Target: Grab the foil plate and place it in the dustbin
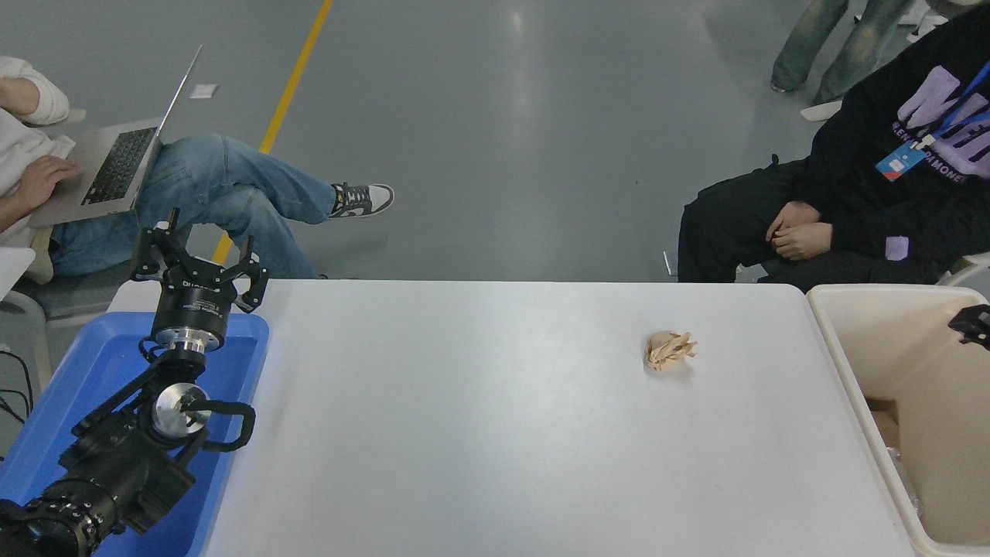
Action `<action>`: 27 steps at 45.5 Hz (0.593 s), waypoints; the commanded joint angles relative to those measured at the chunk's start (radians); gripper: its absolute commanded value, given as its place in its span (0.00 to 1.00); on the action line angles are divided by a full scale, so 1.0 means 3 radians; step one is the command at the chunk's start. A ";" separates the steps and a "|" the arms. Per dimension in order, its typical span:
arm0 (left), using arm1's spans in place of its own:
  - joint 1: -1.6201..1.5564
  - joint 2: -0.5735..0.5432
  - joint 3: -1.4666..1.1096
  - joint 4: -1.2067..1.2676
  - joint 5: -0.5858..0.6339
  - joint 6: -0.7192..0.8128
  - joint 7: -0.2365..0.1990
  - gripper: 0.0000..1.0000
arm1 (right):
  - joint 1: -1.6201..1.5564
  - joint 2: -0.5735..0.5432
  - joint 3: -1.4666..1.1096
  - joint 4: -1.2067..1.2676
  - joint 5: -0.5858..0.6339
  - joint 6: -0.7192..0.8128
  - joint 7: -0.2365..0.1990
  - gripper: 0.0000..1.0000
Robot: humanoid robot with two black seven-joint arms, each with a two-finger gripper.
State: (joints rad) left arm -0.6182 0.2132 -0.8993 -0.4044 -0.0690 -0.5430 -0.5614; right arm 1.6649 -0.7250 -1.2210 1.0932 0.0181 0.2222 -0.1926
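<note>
Head view: the white table (495,433) fills the lower half of the picture; at its left edge sits a blue tray (93,363), and the left gripper (199,259) is parked over the tray's far end, near the table's far-left corner, fingers spread and holding nothing; it looks set aside there to leave the surface to the other arm. Off the table's right edge stands the dustbin (858,340), its rim just beside the tabletop, presumably so an item carried across can drop straight in. A sliver of the right gripper (972,323) shows at the picture's right edge, above the dustbin's opening; so little is visible that I cannot tell whether it is spread or pressed together. The foil plate (905,487) is not on the table; a small shiny wrinkled patch low inside the dustbin, against its near wall, is probably that plate, so the drop looks done. A paper wad (670,350) lies alone toward the far-right part of the table. Two people sit beyond the far edge.
</note>
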 commanded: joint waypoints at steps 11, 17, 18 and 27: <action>0.0000 0.0000 0.0001 0.0003 0.0000 0.0000 0.0000 0.99 | 0.1455 0.0846 -0.0450 0.0390 -0.0040 0.1877 -0.0013 1.00; 0.0000 0.0000 0.0001 0.0003 0.0000 0.0000 0.0000 0.99 | 0.1639 0.1164 -0.0302 0.0431 -0.0040 0.1877 -0.0013 1.00; 0.0000 0.0000 0.0001 -0.0002 0.0000 0.0000 0.0000 0.99 | 0.1675 0.1184 -0.0272 0.0446 -0.0045 0.1877 -0.0013 1.00; 0.0000 0.0000 0.0001 -0.0002 0.0000 0.0000 0.0000 0.99 | 0.1885 0.1322 -0.0133 0.0656 -0.0040 0.1877 -0.0013 1.00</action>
State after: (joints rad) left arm -0.6178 0.2133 -0.8989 -0.4042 -0.0691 -0.5430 -0.5614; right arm 2.1300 -0.4113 -1.3001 1.2314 0.0070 0.7419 -0.1961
